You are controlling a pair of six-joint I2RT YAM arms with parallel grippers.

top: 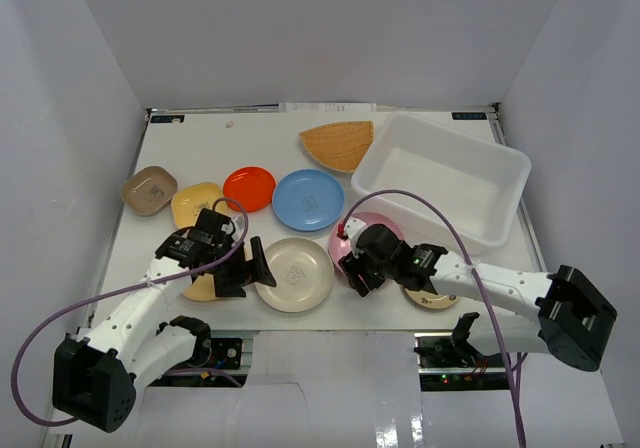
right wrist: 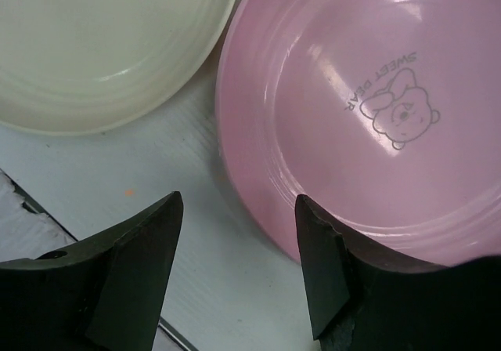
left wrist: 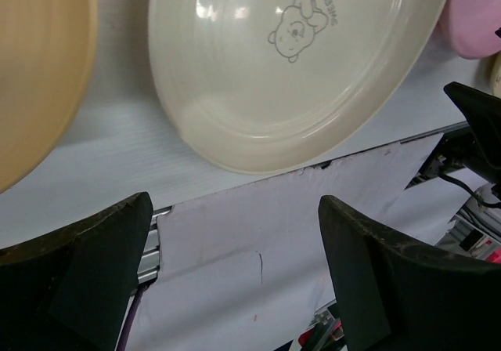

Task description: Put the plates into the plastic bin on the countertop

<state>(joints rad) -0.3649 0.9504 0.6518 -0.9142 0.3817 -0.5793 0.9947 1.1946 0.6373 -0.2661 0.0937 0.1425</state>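
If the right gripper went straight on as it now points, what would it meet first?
Most likely the near rim of the pink plate, just ahead of the open fingers of the right gripper. Depth is unclear, so the countertop beside it might come first.

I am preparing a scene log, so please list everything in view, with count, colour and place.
square plates: 2; brown plate, yellow plate; far left.
round plates: 4; red-orange plate, blue plate mid-table; cream plate, pink plate near edge.
fan plate: 1; orange; left of bin.
half-hidden plates: 2; tan plate under left arm, pale plate under right arm.
bin: 1; white; far right, nothing inside.
countertop: 1; white.
pincers: 2; black; left pincer open by cream plate; right pincer open at pink plate's edge.
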